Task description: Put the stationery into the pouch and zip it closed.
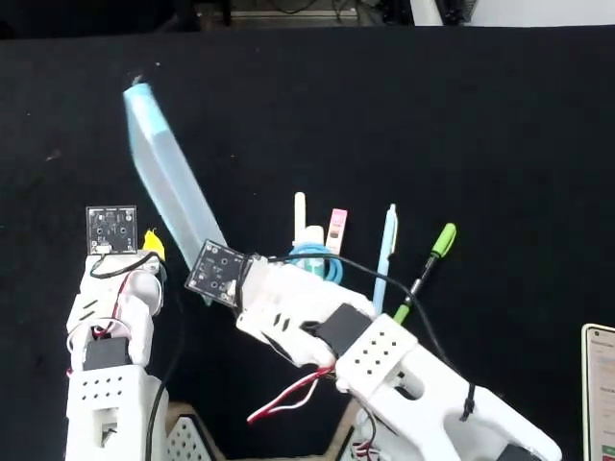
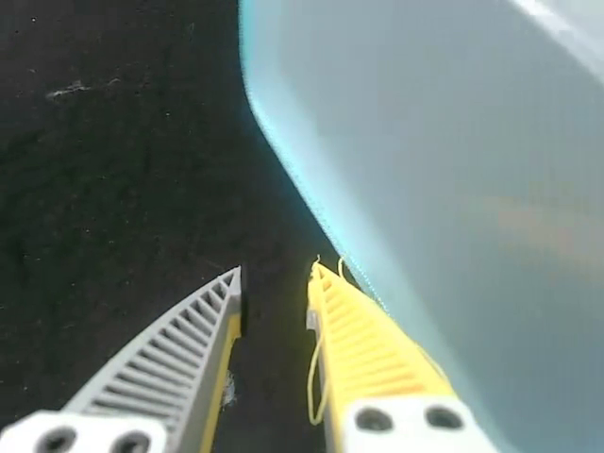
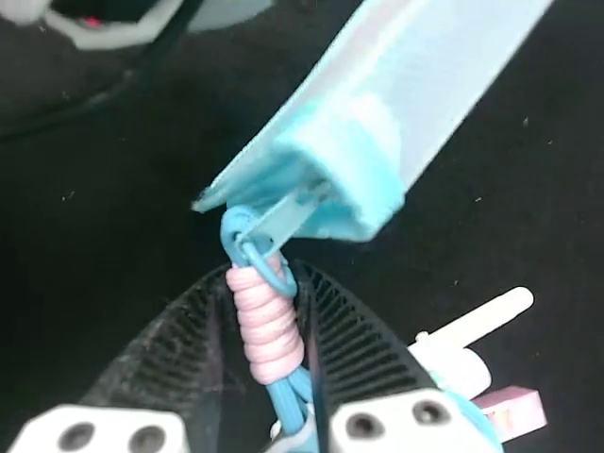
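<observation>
Pouch translucent pale blue, elongated.

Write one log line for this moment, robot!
right jaws: shut on zipper pull | left jaws: open beside pouch | blue pen, green pen: outside pouch

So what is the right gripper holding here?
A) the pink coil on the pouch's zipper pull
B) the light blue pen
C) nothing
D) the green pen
A: the right gripper pinches the pink coil hanging off the pouch at its zipper end.
</observation>
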Robot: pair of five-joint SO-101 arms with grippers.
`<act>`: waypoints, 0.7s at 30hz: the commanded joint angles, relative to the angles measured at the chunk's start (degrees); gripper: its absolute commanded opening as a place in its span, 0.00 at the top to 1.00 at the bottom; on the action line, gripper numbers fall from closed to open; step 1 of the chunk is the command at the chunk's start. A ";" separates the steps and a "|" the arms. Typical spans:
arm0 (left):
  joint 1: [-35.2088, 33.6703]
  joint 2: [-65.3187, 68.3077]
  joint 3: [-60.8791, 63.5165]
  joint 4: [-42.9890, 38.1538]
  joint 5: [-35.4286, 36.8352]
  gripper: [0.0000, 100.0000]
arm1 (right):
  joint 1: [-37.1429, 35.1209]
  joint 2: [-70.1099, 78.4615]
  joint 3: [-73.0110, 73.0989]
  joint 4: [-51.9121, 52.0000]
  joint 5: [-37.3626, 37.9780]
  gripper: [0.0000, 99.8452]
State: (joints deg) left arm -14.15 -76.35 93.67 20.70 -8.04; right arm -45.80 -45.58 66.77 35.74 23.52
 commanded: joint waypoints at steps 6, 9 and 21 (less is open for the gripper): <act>10.95 -0.79 -1.45 -0.88 0.00 0.88 | 0.88 -1.63 -12.35 -1.93 0.18 0.99; 11.74 -0.79 -1.45 -0.97 0.00 0.88 | 0.97 -1.63 -13.93 -1.58 0.18 0.99; 17.80 -0.79 -1.71 -1.49 4.66 0.88 | 0.70 -1.54 -17.36 0.09 0.18 0.99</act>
State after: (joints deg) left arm 2.11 -76.35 93.67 20.26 -3.91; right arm -45.45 -45.58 52.70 35.30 23.78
